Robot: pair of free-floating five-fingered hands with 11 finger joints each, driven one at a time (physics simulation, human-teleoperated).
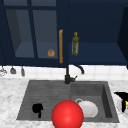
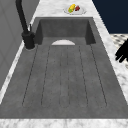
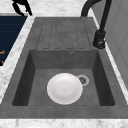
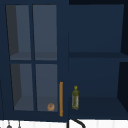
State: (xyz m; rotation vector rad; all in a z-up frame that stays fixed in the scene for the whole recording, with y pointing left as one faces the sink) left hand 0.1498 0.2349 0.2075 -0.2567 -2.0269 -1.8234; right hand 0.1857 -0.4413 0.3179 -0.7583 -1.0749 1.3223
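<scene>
Black left hand (image 1: 37, 109) I see hovering over the sink's drainboard (image 1: 45, 97), fingers loosely open; right hand (image 1: 123, 99), state unclear, near the white plate (image 1: 88, 109).

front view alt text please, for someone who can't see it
A black left hand hovers over the drainboard of a dark grey sink, beside a large red ball at the front edge. A white plate lies in the basin, and a bottle stands in the open cabinet above.

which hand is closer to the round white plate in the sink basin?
Right. The right hand hovers over the counter just past the basin holding the round white plate; the left hand is over the drainboard.
</scene>
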